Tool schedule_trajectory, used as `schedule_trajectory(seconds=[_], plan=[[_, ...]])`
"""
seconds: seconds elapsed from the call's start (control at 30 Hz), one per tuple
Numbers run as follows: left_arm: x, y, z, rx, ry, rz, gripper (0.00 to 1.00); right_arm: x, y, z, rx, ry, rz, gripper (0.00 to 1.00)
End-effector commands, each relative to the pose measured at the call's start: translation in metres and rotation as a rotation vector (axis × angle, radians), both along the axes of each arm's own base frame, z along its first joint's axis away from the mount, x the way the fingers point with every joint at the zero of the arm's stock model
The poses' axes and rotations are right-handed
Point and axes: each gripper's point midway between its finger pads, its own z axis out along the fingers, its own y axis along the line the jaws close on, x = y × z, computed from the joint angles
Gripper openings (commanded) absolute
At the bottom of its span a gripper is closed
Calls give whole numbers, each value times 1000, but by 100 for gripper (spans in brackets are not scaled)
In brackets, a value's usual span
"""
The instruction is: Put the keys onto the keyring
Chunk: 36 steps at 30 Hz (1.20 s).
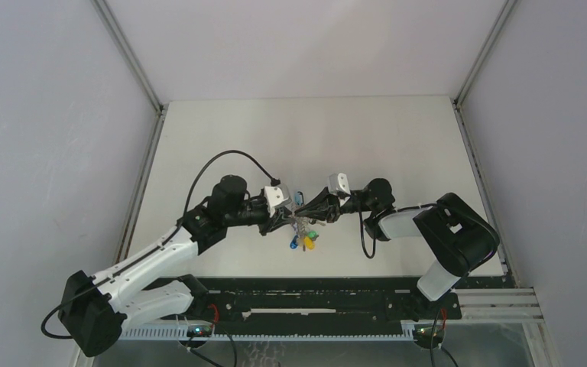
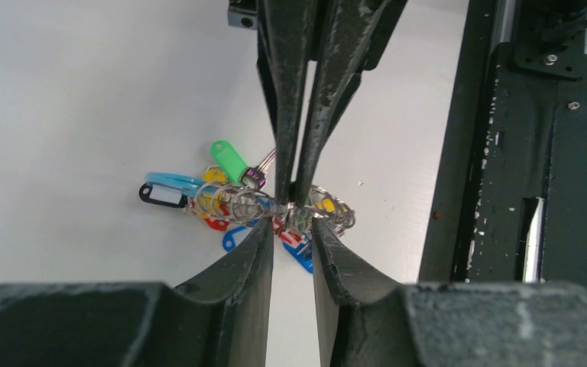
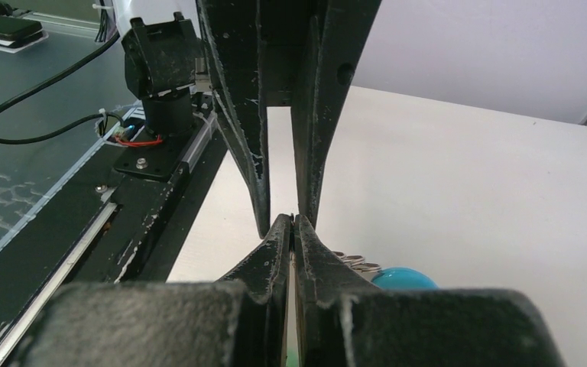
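The keyring (image 2: pixel 222 205) hangs above the table, a cluster of metal rings with a light-blue band (image 2: pixel 172 180) and green, black, yellow, blue and red tags. My left gripper (image 2: pixel 292 223) is part open at its metal middle. My right gripper (image 2: pixel 292 195) comes from the opposite side, shut on thin metal just above a red tag (image 2: pixel 291 238), which looks like the key's. Another red tag (image 2: pixel 215 224) shows further left. In the right wrist view my right gripper (image 3: pixel 292 220) is shut tip to tip, the blue band (image 3: pixel 401 277) beside it. In the top view both grippers (image 1: pixel 299 217) meet over the hanging keyring (image 1: pixel 303 238).
The white table (image 1: pixel 313 138) is walled by grey panels at left, back and right. The black mounting rail (image 1: pixel 313 294) runs along the near edge and also shows in the left wrist view (image 2: pixel 520 153). A black cable (image 1: pixel 229 157) loops above the left arm.
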Motion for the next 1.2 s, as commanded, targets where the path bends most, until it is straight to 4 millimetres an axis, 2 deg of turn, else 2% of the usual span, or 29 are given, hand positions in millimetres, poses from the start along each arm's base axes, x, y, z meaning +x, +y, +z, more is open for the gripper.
schedule_trajectory(seconds=[0.0,0.5,0.7,0.8,0.87,1.07,1.17], plan=[[14,-1,26,-24,-63,24,30,-3,-3,19,42,-71,4,0],[5,-13,39,-86,-48,-53,29,-5,-3,18,37,-68,15,0],[6,-15,38,-85,-33,-51,20,-5,-3,17,36,-68,17,0],[6,-16,39,-89,-15,-46,12,-5,-3,15,33,-67,17,0],[5,-16,39,-90,-4,-42,3,-5,-3,15,33,-67,17,0],[15,-6,43,-76,50,90,0,0,-3,18,32,-59,-14,1],[23,4,47,-64,117,215,0,7,-4,19,13,-38,-66,12]])
